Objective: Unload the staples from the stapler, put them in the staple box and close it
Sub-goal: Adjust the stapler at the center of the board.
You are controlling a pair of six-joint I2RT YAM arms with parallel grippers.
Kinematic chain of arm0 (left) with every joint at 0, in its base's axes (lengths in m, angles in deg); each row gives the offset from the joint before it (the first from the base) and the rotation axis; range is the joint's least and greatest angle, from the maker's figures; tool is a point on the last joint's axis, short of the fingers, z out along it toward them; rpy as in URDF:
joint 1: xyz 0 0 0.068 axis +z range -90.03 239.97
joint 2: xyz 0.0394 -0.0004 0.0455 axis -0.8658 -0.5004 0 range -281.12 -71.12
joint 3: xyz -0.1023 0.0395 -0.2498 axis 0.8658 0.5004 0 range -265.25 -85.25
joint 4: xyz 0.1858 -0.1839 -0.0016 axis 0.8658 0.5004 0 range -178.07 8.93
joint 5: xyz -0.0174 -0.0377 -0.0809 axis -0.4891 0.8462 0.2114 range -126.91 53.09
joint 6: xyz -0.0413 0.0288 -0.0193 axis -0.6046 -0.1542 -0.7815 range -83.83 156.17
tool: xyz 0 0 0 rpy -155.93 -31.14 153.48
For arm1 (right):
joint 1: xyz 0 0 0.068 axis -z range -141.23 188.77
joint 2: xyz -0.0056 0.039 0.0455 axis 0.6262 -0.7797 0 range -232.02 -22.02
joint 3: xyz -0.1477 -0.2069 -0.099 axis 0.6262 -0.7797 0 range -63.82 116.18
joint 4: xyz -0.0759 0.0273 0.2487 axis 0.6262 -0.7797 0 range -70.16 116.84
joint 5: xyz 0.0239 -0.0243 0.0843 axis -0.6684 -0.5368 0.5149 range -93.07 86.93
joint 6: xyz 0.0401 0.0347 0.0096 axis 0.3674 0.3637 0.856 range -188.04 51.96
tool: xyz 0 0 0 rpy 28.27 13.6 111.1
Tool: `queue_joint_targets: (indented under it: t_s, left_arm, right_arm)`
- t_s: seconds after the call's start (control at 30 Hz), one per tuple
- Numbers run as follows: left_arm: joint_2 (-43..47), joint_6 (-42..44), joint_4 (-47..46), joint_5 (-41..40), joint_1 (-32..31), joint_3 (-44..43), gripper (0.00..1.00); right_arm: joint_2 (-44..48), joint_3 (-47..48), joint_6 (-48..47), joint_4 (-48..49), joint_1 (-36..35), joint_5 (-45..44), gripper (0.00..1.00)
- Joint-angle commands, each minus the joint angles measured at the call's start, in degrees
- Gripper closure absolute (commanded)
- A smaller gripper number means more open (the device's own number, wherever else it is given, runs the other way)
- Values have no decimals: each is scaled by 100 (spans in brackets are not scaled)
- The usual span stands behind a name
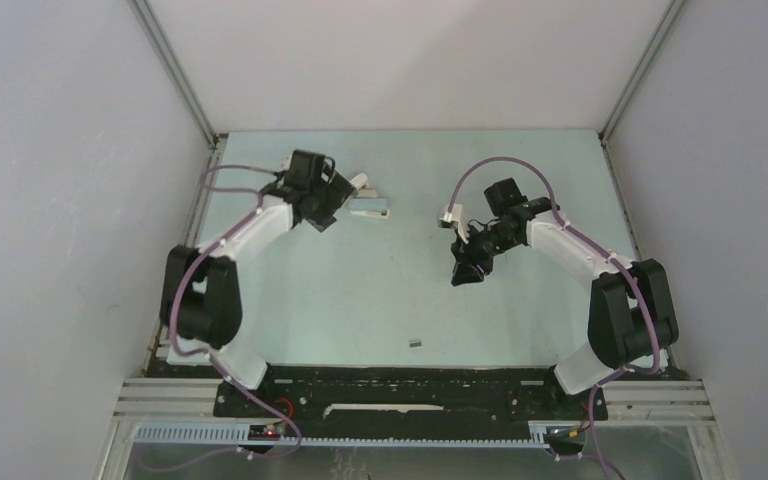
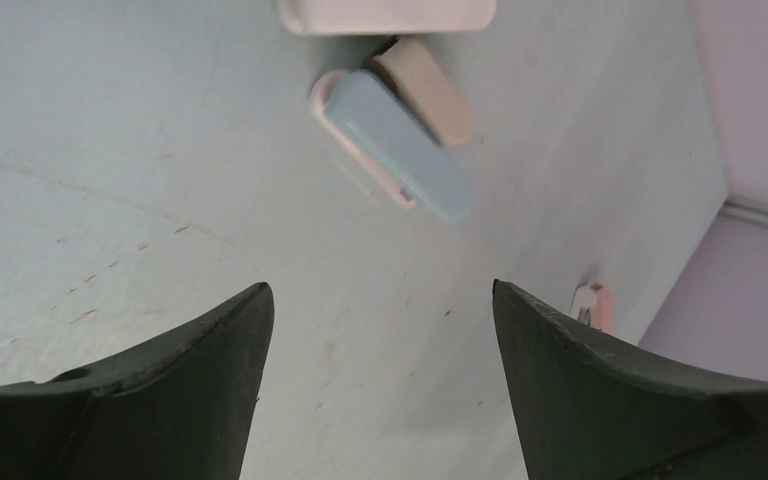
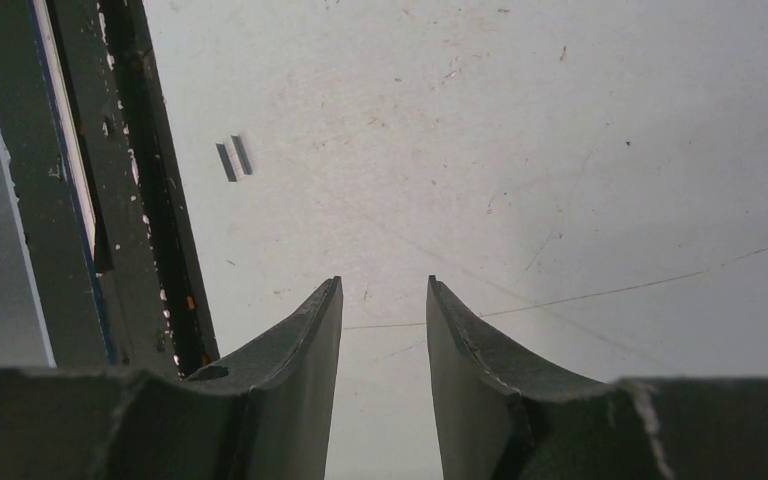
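- Black left claw (image 2: 380, 290): its jaws are spread wide with nothing between them, above the bare table (image 2: 110, 120).
- The pale blue stapler (image 2: 397, 152) lies ahead of that claw's tips, angled across its line and well clear of both fingers.
- The step looks like lining up a grasp. The claw would do best to square its jaws across the stapler's narrow sides and centre over it before clenching, or the body may skid.
- The dark grey staples (image 3: 234, 158), two short strips side by side, lie ahead and left of the right claw, near the black rail (image 3: 150, 200).
- Right claw (image 3: 382, 285): its jaws are partly apart and grip nothing.
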Motion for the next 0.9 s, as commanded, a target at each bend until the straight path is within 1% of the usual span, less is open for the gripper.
queue_joint_targets:
  t_s: [0.0, 0.03, 0.1, 0.2, 0.4, 0.53, 0.73, 0.87]
  left_arm:
    - [-1124, -643, 2166, -539, -143, -2182, 14]
    - [-1387, -719, 2512, -583, -191, -2614, 14]
    - [-1818, -960, 2908, -574, -227, -3153, 15]
    - [-2220, -1379, 2967, -435, -255, -3459, 19]
    - [-2931, -1557, 2925, -140, -280, -4207, 24]
    - [-3225, -1675, 2953, -65, -279, -4450, 25]
    - [-3520, -1811, 3051, -24, -276, -4554, 26]
    - [-3550, -1836, 3135, -81, -293, -4536, 29]
  right_arm:
    - [186, 6, 130, 128, 14, 237, 55]
    - [193, 9, 129, 139, 24, 241, 55]
    - [191, 10, 139, 144, 49, 254, 55]
    - [189, 5, 152, 153, 105, 275, 55]
    - [171, 10, 182, 166, 219, 399, 55]
    - [145, 10, 186, 172, 227, 450, 55]
    - [126, 6, 183, 168, 234, 483, 55]
    - [135, 8, 183, 167, 249, 497, 55]
